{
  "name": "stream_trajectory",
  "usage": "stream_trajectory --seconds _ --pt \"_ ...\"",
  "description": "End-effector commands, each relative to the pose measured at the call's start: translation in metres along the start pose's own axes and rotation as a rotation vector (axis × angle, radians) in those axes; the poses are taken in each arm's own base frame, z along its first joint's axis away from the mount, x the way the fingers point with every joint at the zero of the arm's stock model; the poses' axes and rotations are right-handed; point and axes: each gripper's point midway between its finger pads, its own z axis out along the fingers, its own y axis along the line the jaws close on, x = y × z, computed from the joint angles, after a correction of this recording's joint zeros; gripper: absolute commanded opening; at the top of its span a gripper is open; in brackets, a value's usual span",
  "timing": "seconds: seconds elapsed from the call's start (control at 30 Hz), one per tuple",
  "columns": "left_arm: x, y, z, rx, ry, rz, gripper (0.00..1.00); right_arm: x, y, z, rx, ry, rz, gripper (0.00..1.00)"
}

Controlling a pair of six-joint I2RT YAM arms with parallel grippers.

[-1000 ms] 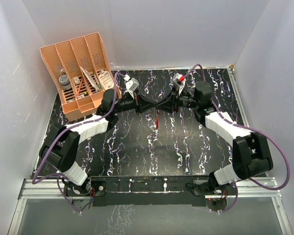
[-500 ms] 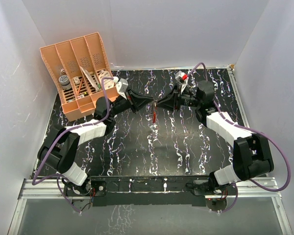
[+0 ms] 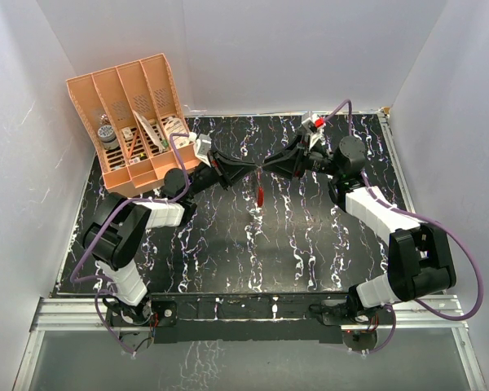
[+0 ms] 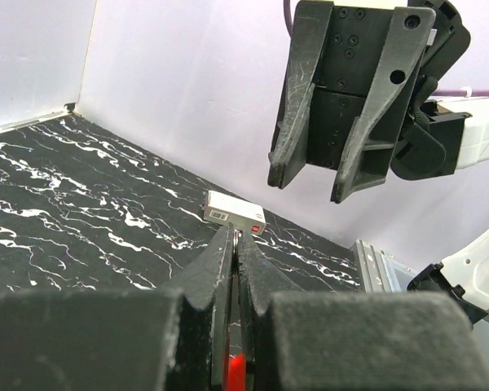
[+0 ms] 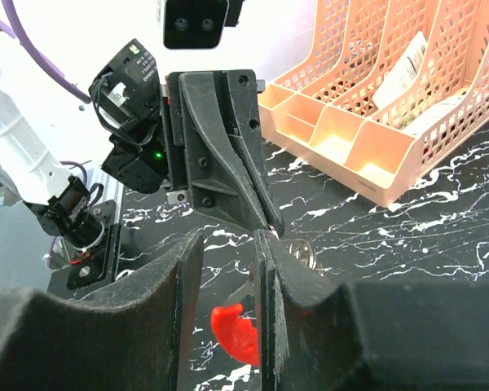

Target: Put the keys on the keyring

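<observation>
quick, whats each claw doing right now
left claw: closed, pinching the keyring, whose red part hangs below its tips.
right claw: open, holding nothing.

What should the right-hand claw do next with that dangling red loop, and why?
Probably ease the right gripper down slightly and close on the red-rimmed oval keyring to steady it. Its jaws stand open and empty, facing the shut left gripper, which pinches the keyring so that it dangles just below both.
</observation>
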Motion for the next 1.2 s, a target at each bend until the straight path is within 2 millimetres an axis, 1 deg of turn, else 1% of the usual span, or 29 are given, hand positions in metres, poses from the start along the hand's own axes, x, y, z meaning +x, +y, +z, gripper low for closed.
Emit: stream_trajectory --seconds 0.0,0.17,0.3,0.43,0.53,0.77,0.9,1.1,1.17 --pt "-0.056 -0.035 0.004 0.127 -0.191 0.175 0.00 -0.023 0.013 -0.001 -0.035 -0.056 -0.070 0.30" --pt "-0.063 -0.038 0.006 0.133 -0.204 0.184 0.00 -0.020 0.006 0.001 -0.015 -0.060 -0.054 0.30" --pt "-0.071 -0.043 0.007 0.143 -0.222 0.191 0.00 -0.023 -0.013 0.003 0.079 -0.083 -0.003 0.27" --pt "-0.079 -0.045 0.008 0.144 -0.242 0.197 0.00 -0.026 -0.030 0.002 0.169 -0.092 0.012 0.27" --pt "-0.083 -0.045 0.010 0.141 -0.253 0.202 0.00 -0.029 -0.037 0.002 0.211 -0.096 0.021 0.29" --pt "-0.090 -0.045 0.016 0.151 -0.270 0.207 0.00 -0.035 -0.048 0.003 0.280 -0.113 0.027 0.30" --pt "-0.089 -0.045 0.020 0.160 -0.267 0.204 0.00 -0.040 -0.053 0.007 0.313 -0.117 0.033 0.31" --pt "-0.085 -0.044 0.022 0.162 -0.262 0.201 0.00 -0.044 -0.052 0.016 0.316 -0.118 0.030 0.31" --pt "-0.084 -0.044 0.023 0.162 -0.262 0.202 0.00 -0.042 -0.051 0.021 0.313 -0.108 0.035 0.32"
